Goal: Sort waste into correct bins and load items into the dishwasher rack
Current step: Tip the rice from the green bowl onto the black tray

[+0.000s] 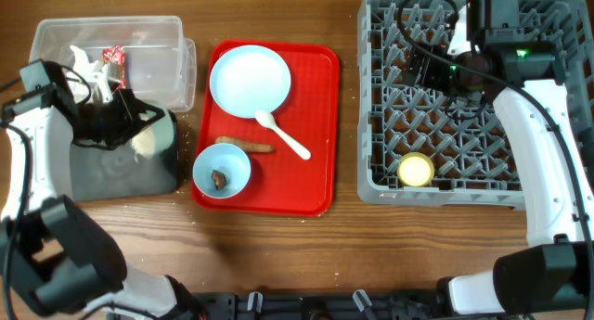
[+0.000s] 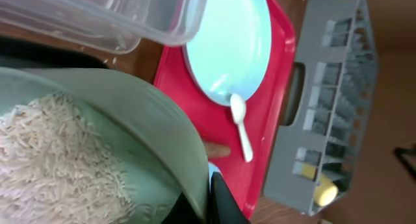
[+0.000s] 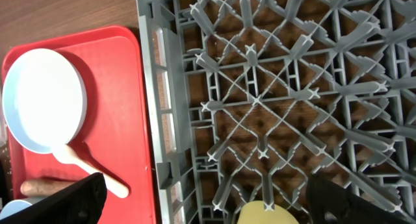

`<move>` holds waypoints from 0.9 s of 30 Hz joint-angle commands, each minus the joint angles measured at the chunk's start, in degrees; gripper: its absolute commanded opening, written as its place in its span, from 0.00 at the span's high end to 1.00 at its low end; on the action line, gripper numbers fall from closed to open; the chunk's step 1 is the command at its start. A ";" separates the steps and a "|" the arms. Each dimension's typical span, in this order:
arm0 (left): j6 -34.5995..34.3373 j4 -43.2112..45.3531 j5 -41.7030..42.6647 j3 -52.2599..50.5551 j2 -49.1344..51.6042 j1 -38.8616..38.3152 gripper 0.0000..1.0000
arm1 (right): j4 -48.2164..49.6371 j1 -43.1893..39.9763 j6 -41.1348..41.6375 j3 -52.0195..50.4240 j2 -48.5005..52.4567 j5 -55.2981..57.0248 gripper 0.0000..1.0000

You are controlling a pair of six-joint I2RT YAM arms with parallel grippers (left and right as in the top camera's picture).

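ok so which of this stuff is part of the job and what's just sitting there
Job: plate, spoon, rice bowl, second bowl with brown lump, orange-brown food piece, yellow cup, wrapper, napkin, clear tub, black tray, rack.
Just there: red tray, wooden table.

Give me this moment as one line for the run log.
left gripper: shut on mint bowl, rice inside, over black tray | right gripper: open, empty, above dishwasher rack | yellow cup: in rack
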 commanded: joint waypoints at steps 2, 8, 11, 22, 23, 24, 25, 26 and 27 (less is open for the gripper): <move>1.53 4.02 11.91 -0.94 7.37 1.92 0.96 | -0.55 0.04 -0.79 0.68 -0.52 1.20 0.00; 1.53 3.91 16.04 -0.94 10.60 8.72 0.96 | -1.40 0.04 -0.76 0.68 -0.52 1.18 0.00; 1.53 2.89 19.10 -0.94 10.64 11.76 0.96 | -1.40 0.04 -0.76 0.68 -0.52 1.18 0.00; 1.29 -5.60 43.85 -0.94 10.64 19.85 0.96 | -1.95 0.04 -0.79 0.68 -0.52 1.18 0.00; -0.59 -6.54 43.80 -0.94 10.64 21.00 0.96 | -2.23 0.04 -0.74 0.68 -0.52 1.16 0.00; -0.66 -7.23 43.80 -0.94 10.64 21.46 0.96 | -2.27 0.04 -0.76 0.68 -0.52 1.16 0.00; -0.68 -8.33 43.80 -0.94 10.64 21.77 0.96 | -2.25 0.04 -0.76 0.68 -0.52 1.18 0.00; -0.66 -9.33 43.80 -0.94 10.64 21.90 0.96 | -2.25 0.04 -0.76 0.68 -0.52 1.18 0.00; -0.66 -10.38 43.78 -0.94 10.64 21.90 0.96 | -2.25 0.04 -0.76 0.68 -0.52 1.18 0.00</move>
